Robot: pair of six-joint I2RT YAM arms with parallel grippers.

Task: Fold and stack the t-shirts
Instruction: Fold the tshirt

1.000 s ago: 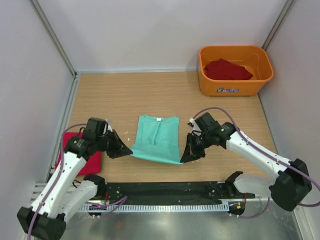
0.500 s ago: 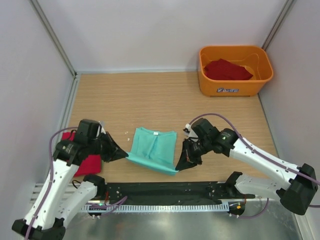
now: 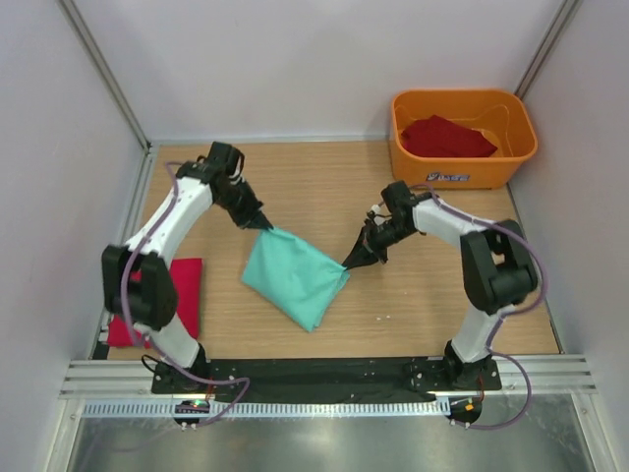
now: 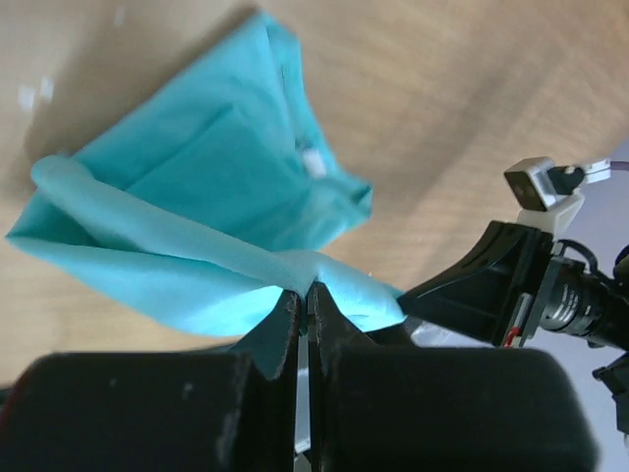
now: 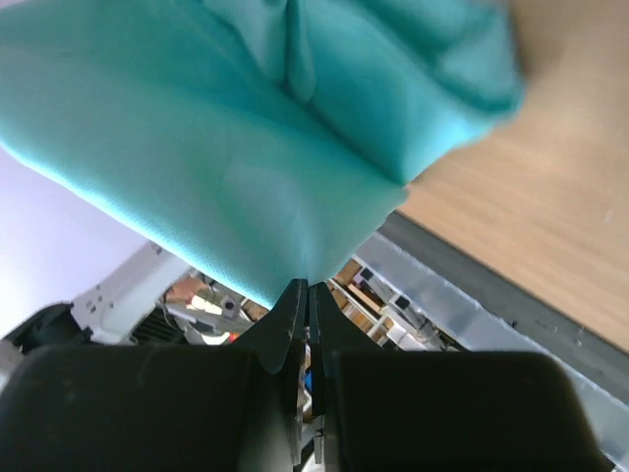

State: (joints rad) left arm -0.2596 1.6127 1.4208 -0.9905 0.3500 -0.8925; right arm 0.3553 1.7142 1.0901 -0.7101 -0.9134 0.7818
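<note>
fold in hand: set the teal shirt down flat and square

bench (image 3: 324, 177) carries everything. teal shirt (image 3: 293, 278) hangs over its middle, lifted by two corners, and its low end seems to rest on the wood towards the near edge. the cloth is doubled, and the left wrist view shows the white neck label inside. tub (image 3: 491, 169) stands at the far right with a red shirt (image 3: 447, 136) in it. a folded red shirt (image 3: 187, 295) lies at the left edge, well apart from the teal one. left hand (image 3: 263, 226) is pressed together on one upper corner. right hand (image 3: 351, 262) pinches the opposite corner. each wrist view shows a thin edge of cloth between the fingers.

the step looks like carrying the held edge across to make a fold. to do it well, both hands should travel level and at one pace, with the edge taut between them. they should lower it until the edges match, and let go only once the cloth lies on the bench. a slack or uneven pull would likely skew the fold.
</note>
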